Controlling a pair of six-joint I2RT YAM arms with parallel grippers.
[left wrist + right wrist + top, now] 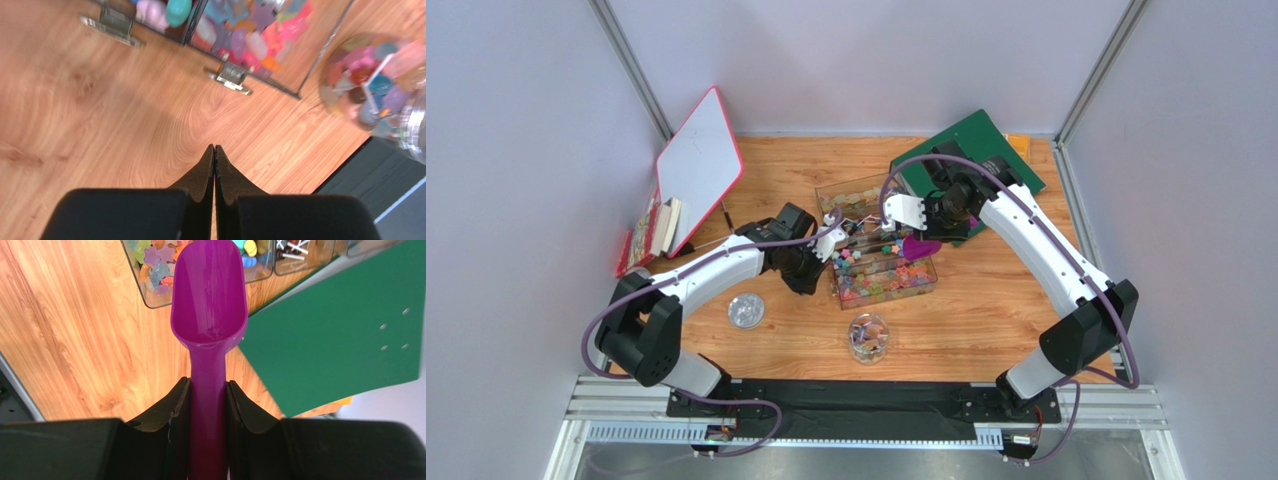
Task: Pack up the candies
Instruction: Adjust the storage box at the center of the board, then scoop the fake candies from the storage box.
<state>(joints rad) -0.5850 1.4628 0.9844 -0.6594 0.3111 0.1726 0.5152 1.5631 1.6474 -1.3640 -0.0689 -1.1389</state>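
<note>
The candies (886, 278) are tiny mixed-colour sweets lying in a clear compartment box (923, 283) at the table's middle. They also show in the left wrist view (250, 30) and the right wrist view (155, 260). A small clear jar (868, 337) holding some candies stands in front of the box, and it also shows in the left wrist view (375, 85). My right gripper (913, 232) (208, 385) is shut on the handle of the purple scoop (919, 247) (209, 300), which is empty and held above the box's right end. My left gripper (818, 272) (214, 147) is shut and empty, just left of the box.
A round clear lid (746, 310) lies left of the jar. A red-edged whiteboard (698, 165) and books (651, 232) stand at the back left. A green board (971, 150) (340, 325) lies at the back right. A black strip (866, 397) runs along the near edge.
</note>
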